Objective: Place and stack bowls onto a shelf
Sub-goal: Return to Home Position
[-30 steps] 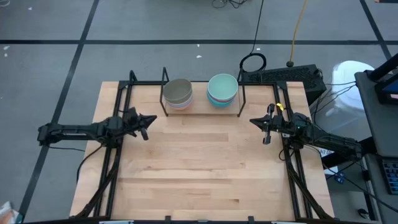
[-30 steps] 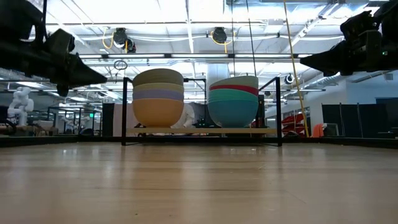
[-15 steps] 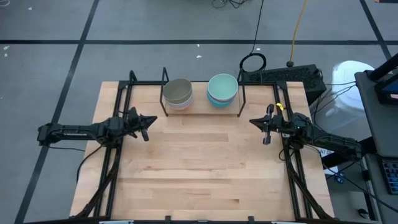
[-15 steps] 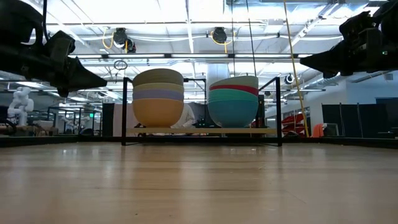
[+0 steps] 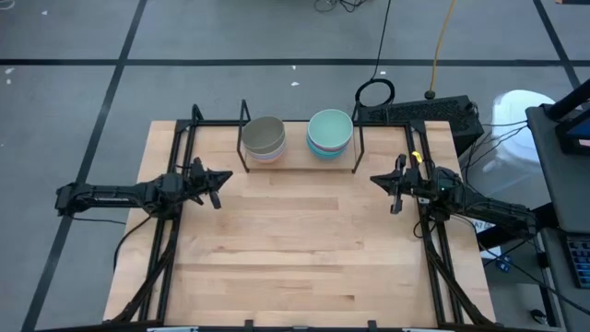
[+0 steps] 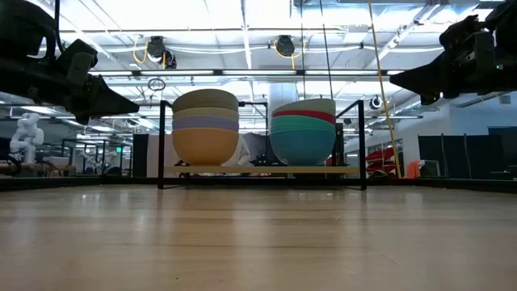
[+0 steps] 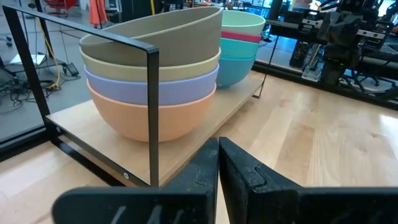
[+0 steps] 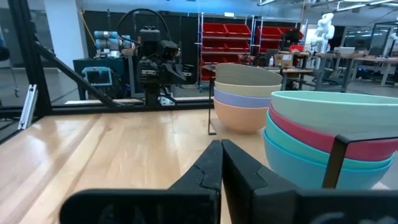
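Note:
Two stacks of bowls stand on the shelf [image 5: 297,159] at the table's far edge. The left stack [image 5: 265,137] has grey-olive on top, then beige, lavender and orange [image 7: 152,112]. The right stack [image 5: 329,131] has mint green on top, then magenta and cyan [image 8: 323,149]; a blue bowl is at the bottom. Each stack rests by its bottom bowl on the wooden board [image 6: 258,170]. My left gripper [image 5: 221,179] hovers shut, left of and nearer than the shelf. My right gripper [image 5: 376,180] hovers shut to its right. Both are above the table [image 6: 133,103] [image 6: 396,78].
Black frame rails [image 5: 166,240] [image 5: 433,249] run along the table's left and right sides. A black box with cables [image 5: 424,112] sits beyond the far right corner. Bare tabletop [image 5: 295,240] stretches from the shelf to the near edge between the arms.

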`<state>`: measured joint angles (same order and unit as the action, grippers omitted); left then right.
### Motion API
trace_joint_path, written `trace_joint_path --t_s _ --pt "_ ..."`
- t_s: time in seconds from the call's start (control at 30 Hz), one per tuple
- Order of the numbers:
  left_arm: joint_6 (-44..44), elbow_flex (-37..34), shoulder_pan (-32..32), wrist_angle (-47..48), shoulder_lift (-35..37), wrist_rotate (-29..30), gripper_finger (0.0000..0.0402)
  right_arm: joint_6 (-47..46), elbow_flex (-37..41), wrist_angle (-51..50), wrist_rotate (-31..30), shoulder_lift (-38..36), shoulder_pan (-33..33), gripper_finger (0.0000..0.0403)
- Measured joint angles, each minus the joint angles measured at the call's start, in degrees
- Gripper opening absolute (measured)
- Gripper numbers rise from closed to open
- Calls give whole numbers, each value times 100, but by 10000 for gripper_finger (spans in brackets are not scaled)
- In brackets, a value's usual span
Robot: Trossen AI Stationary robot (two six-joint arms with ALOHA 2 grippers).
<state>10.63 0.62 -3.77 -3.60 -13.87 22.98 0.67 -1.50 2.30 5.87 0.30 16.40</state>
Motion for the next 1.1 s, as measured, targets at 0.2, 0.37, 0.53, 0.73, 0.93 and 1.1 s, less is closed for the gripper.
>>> trace_joint_path --t_s 0.2,0.37,0.53,0.73,0.93,1.1 --pt "2 0 0 -4 0 7 6 0 0 29 13 54 0 0" --pt "4 -4 0 -33 0 11 15 0 0 30 17 86 0 0" --pt "7 -4 0 -39 0 13 25 0 0 31 18 87 0 0" --pt "7 -4 0 -42 0 11 25 0 0 33 17 87 0 0" --pt "7 -4 0 -44 0 11 26 0 0 38 17 87 0 0" --pt "8 -4 0 -46 0 11 26 0 0 40 18 87 0 0"
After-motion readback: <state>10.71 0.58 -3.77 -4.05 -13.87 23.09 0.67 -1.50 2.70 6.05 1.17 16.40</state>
